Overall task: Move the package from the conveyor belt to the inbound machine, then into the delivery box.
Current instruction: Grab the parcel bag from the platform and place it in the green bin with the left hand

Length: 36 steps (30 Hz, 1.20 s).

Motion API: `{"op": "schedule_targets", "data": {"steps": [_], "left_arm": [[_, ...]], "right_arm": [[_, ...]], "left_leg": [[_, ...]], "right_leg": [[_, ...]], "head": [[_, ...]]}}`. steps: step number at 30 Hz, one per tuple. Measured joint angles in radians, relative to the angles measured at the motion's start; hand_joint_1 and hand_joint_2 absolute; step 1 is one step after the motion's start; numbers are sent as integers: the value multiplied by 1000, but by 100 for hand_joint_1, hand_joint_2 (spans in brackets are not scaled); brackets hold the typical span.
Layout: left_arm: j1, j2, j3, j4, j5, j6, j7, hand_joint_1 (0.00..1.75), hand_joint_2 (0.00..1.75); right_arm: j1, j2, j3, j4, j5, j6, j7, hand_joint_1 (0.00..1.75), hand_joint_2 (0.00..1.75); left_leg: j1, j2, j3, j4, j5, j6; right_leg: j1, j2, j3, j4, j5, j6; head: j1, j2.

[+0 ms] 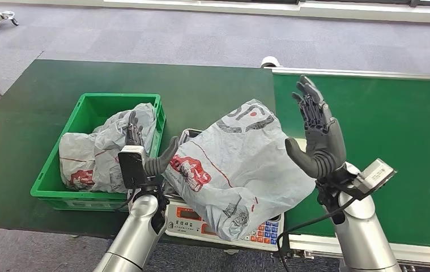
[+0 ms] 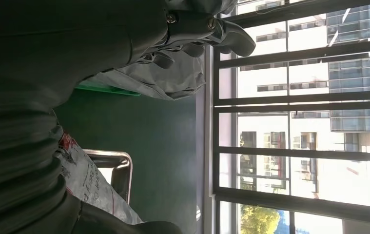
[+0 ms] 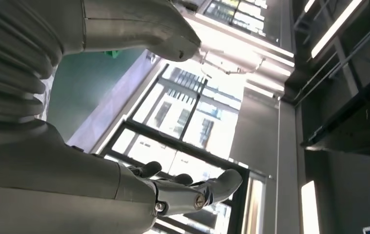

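A large grey plastic package (image 1: 235, 164) with red and black print lies on the inbound machine (image 1: 192, 221), a white scale with a metal tray (image 2: 119, 165). My left hand (image 1: 141, 153) stands upright at the package's left side, fingers apart, thumb reaching toward the bag. My right hand (image 1: 317, 136) is raised at the package's right side, fingers spread and pointing up, palm facing the bag, holding nothing. The package's edge (image 2: 83, 180) appears beside the tray in the left wrist view. The delivery box (image 1: 48, 178), a green crate, sits to the left.
Another grey package (image 1: 105, 147) lies inside the green crate, also seen as grey plastic (image 2: 173, 78) near my left fingers (image 2: 231, 39). The green conveyor belt (image 1: 382, 130) runs on the right with a metal rail. A dark green table (image 1: 31, 102) carries crate and scale.
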State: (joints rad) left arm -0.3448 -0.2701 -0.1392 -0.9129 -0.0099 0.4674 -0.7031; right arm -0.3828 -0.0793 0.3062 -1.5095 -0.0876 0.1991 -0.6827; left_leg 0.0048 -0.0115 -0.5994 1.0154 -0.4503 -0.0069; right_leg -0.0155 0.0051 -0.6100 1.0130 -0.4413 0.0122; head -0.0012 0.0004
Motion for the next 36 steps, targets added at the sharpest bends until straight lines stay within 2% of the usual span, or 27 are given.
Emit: {"op": "schedule_targets", "data": {"steps": [2, 5, 9, 12, 17, 20, 24, 30, 36], "left_arm": [[1, 0, 0, -4, 0, 2, 0, 0, 175], [5, 1, 0, -12, -1, 5, 0, 0, 175], [10, 3, 0, -18, -2, 9, 0, 0, 175], [13, 6, 0, -23, -3, 17, 0, 0, 175], [14, 8, 0, -26, -3, 18, 0, 0, 175], [14, 8, 0, -27, -3, 16, 0, 0, 175], [14, 8, 0, -31, -9, 26, 0, 0, 175], [30, 16, -34, -115, -56, 158, 0, 0, 175], [43, 39, -108, -221, -86, 206, 0, 0, 175]], "right_arm": [[13, 5, -20, -2, 65, -116, -6, 0, 175], [57, 12, -78, -9, 171, -354, -14, 0, 175], [167, 14, -191, -58, 216, -646, -18, 0, 175], [241, 17, -281, -63, 212, -758, -18, 0, 175], [280, 18, -372, 33, 199, -787, -17, 0, 175], [280, 25, -408, 119, 137, -719, -15, 0, 175], [278, 41, -429, 219, 137, -641, -15, 0, 175], [268, 59, -436, 331, 158, -592, -16, 0, 175], [249, 62, -436, 392, 157, -556, -16, 0, 175]], "left_leg": [[0, 0, 0, 0, 0, 0], [0, -2, 0, 0, 0, 0], [0, -3, -1, 0, -1, 1], [-1, -3, -1, 0, -3, 1], [-1, -1, -1, 0, -3, 1], [-1, -1, -1, 0, -3, 1], [0, -1, -1, 0, -2, 0], [0, -1, -1, 0, -2, 0], [0, -2, -1, 0, -2, 1]], "right_leg": [[0, 0, 0, 0, 0, 0], [0, -1, 0, 0, 0, 0], [-1, -2, 1, 0, -1, 1], [-1, -2, 0, 0, -2, 1], [-1, -1, 0, 0, -2, 1], [-1, -1, 0, 0, -2, 1], [0, -1, 0, 0, -1, 0], [0, -1, 0, 0, -2, 0], [0, -1, 0, 0, -2, 1]], "head": [[0, 0], [0, 0], [0, 0], [0, 0], [0, 0], [0, 0], [0, 0], [0, 0], [0, 0]]}}
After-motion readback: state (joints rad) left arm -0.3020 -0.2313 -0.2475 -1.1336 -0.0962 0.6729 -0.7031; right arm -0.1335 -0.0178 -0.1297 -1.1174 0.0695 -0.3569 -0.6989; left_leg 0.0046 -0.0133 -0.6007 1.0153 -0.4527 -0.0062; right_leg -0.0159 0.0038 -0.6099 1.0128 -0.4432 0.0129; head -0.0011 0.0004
